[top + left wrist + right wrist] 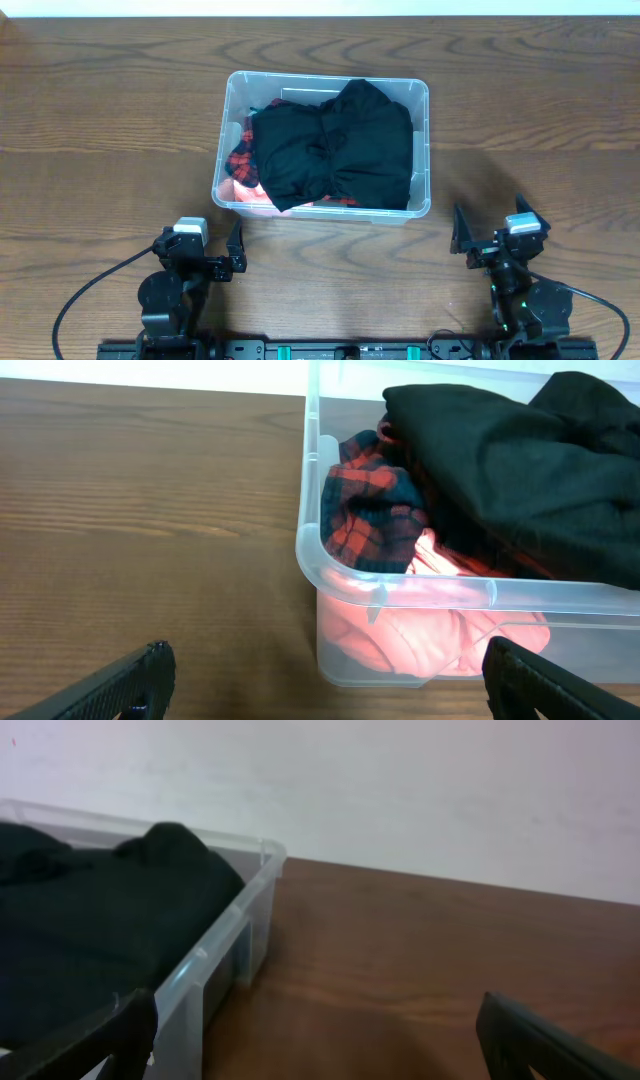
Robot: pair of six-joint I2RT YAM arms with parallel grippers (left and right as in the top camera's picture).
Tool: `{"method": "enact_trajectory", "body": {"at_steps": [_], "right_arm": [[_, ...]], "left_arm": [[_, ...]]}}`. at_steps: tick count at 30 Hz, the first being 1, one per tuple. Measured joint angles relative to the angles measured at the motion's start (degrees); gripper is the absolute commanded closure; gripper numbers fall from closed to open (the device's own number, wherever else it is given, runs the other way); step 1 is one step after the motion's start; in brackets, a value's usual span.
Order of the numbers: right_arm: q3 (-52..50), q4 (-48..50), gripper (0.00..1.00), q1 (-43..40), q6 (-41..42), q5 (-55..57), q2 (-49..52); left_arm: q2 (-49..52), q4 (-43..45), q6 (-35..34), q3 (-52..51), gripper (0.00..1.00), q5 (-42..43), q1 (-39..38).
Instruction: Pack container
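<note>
The clear plastic container [422, 150] stands mid-table, filled with clothes. A black garment [335, 145] lies on top, a red plaid one [240, 150] shows at the left and a pink one [247, 193] at the front left. In the left wrist view the container [400, 592] is just ahead, with plaid [365, 510], pink [430, 630] and black [510, 460] cloth inside. In the right wrist view the container's corner [225, 945] is at the left. My left gripper [236, 252] [325, 680] is open and empty near the front left. My right gripper [458, 237] [315, 1040] is open and empty at the front right.
The wooden table [100, 120] surrounds the container. A pale wall [400, 790] runs behind the table's far edge. Black cables [80, 290] curve from both grippers out to the sides.
</note>
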Motion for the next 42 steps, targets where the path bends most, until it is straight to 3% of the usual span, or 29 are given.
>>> {"method": "enact_trajectory", "body": {"at_steps": [42], "right_arm": [[-1.81, 0.07, 0.01, 0.0, 0.02, -0.17, 0.0]], "left_arm": [[0.02, 0.0, 0.0, 0.0, 0.02, 0.0, 0.0]]}}
